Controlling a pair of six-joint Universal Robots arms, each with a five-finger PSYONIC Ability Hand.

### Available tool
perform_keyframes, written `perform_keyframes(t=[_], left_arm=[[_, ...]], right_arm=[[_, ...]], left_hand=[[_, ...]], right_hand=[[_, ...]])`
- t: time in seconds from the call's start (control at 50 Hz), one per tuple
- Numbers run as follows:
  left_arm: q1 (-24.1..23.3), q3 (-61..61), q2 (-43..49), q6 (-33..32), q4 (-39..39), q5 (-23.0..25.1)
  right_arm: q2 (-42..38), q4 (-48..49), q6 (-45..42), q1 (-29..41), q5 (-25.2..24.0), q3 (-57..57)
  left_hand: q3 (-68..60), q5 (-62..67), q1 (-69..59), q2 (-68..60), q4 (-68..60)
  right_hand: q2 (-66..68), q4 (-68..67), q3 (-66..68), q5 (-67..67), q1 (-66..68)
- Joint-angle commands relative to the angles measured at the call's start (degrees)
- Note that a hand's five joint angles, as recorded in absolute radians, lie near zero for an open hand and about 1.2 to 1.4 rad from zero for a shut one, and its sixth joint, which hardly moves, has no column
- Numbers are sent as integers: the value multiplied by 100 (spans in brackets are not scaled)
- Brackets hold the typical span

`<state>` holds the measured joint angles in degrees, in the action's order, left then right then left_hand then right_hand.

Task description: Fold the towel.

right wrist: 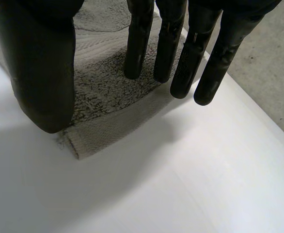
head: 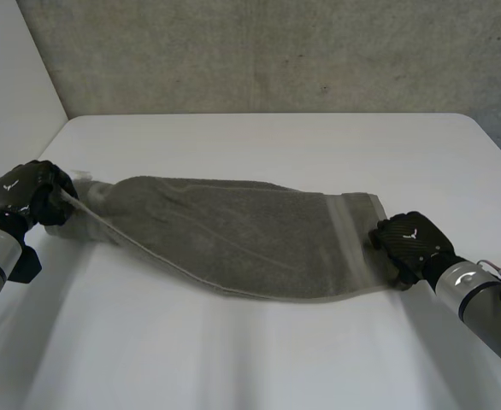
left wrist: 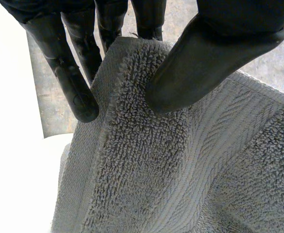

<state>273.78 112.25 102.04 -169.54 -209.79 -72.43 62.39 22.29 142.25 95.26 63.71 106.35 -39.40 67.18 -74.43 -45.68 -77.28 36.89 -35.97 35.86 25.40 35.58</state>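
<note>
Head view: grey towel (head: 250, 235) lies on the white desk (head: 276, 145), pulled out long between my two hands. Its long axis runs side to side across the desk, the left end a little farther from me than the right. The left end is bunched into a narrow neck at the left hand (head: 30, 192); the right end is wider and flat, with a paler hem band (head: 346, 239) just inside the right hand (head: 411, 243). I can't read either grasp from up there, but the wrist views settle it. Left wrist view: the thumb (left wrist: 205, 63) is pressed on the terry face and the fingers (left wrist: 79, 92) are behind the cloth, with the towel's edge rising between them, so the left hand is pinching the towel. Right wrist view: the fingers (right wrist: 137, 43) are straight over the terry and the thumb sits by the hem. The near right corner (right wrist: 84, 141) lies flat on the desk, so the right hand is released and grasps nothing.
</note>
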Motion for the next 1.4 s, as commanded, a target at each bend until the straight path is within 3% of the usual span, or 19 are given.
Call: perform_keyframes(t=[0.02, 0.34, 0.58, 1.34, 1.38, 1.4], left_arm=[[0, -1, 0, 0, 0, 1], [0, -1, 0, 0, 0, 1], [0, -1, 0, 0, 0, 1], [0, 8, 0, -9, 0, 1], [0, -1, 0, -9, 0, 1], [0, -1, 0, -9, 0, 1]], right_arm=[[-139, 65, 5, 89, 151, -114], [-254, 144, 260, 230, 204, -211], [-307, 135, 286, 291, 204, -238], [-316, 144, 374, 300, 221, -290], [-316, 144, 374, 300, 221, -290], [-316, 144, 374, 300, 221, -290]], left_hand=[[-4060, 282, -557, -3432, -272], [-4060, 282, -557, -3432, -272], [-4060, 282, -557, -3432, -272], [-4060, 282, -557, -3432, -272], [-4060, 282, -557, -3432, -272], [-4060, 282, -557, -3432, -272]], right_hand=[[-107, 15, -4, 42, 24], [128, -220, 231, 277, 259], [2012, -2104, 2115, 2161, 2143], [1928, -2020, 2031, 2077, 2059], [3180, -3272, 3283, 3329, 3311], [3190, -3282, 3293, 3339, 3321]])
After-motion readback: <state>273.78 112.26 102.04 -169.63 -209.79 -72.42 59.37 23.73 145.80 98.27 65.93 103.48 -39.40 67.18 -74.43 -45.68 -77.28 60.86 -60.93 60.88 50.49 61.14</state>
